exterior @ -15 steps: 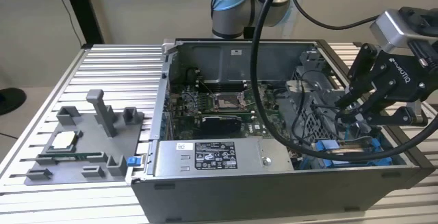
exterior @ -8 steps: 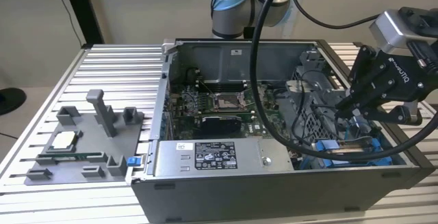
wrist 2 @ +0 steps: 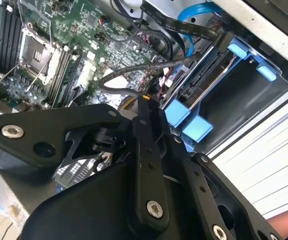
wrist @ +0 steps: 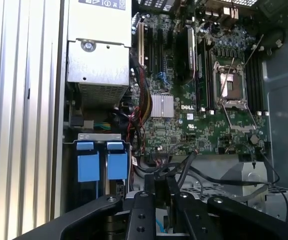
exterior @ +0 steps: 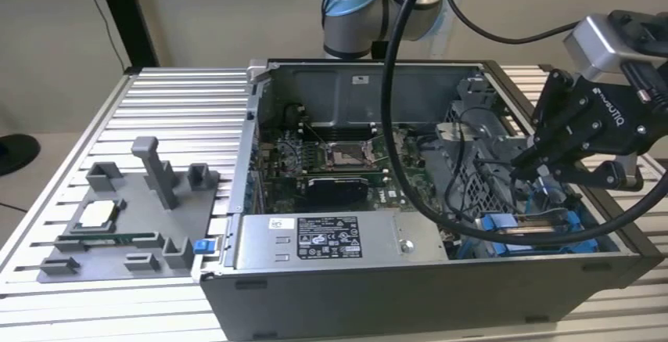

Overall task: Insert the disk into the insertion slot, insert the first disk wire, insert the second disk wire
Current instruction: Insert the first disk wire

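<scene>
My black gripper (exterior: 534, 163) hangs over the open computer case's front corner, at the exterior view's right. Its fingers (wrist 2: 145, 112) are pressed together on a dark disk wire (wrist 2: 121, 92) that curves off over the motherboard; the same wire (wrist: 186, 165) rises from the fingertips (wrist: 163, 184) in the first wrist view. Just beyond the fingertips lies the disk (wrist 2: 208, 76), edge-on in its blue carrier (wrist 2: 177, 111), inside the insertion slot (wrist 2: 238, 50). The carrier's blue tabs (wrist: 87, 166) stand side by side. In the exterior view the slot's blue rails (exterior: 569, 242) lie under the gripper.
The silver power-supply box (exterior: 318, 242) fills the case's near side. The green motherboard (exterior: 334, 162) with its processor socket (wrist: 232, 82) lies beyond. A blue data cable (wrist 2: 196, 11) and black cables loop near the bay. A grey fixture tray (exterior: 115, 228) sits on the slatted table.
</scene>
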Robot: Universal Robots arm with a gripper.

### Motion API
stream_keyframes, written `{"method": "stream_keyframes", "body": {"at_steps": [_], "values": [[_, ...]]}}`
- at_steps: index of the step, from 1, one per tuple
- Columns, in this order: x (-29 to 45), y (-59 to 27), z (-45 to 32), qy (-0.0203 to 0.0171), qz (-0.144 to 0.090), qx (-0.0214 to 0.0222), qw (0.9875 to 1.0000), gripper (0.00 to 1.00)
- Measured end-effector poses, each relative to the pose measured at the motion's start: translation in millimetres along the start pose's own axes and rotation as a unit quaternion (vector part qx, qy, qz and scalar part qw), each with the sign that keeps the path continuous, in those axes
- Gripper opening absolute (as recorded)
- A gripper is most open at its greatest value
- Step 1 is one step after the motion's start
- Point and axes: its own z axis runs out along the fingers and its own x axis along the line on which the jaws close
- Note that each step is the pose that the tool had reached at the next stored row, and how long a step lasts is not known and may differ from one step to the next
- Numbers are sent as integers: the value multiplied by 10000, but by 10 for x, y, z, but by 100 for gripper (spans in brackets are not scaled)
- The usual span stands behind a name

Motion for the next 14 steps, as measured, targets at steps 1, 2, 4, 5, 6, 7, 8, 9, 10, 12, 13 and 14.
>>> {"method": "stream_keyframes", "body": {"at_steps": [1, 2, 4, 5, 6, 7, 8, 9, 10, 12, 13, 14], "values": [[0, 0, -1, 0, 1, -5, 10000, 100], [-1, 0, -1, 0, 2, -8, 10000, 0], [-1, 0, -1, -1, 3, -12, 10000, 0], [-1, 0, -1, -1, 3, -12, 10000, 0], [0, -1, 0, -1, 3, -13, 10000, 0], [0, -1, 2, 0, 3, -13, 10000, 0], [2, -2, 7, -1, 3, -13, 10000, 0], [4, -3, 14, 0, 2, -13, 10000, 0], [6, -6, 23, 0, -2, -12, 10000, 0], [12, -10, 43, 2, -10, -11, 10000, 0], [14, -12, 52, 4, -15, -9, 10000, 0], [17, -13, 61, 9, -19, -6, 10000, 0]]}}
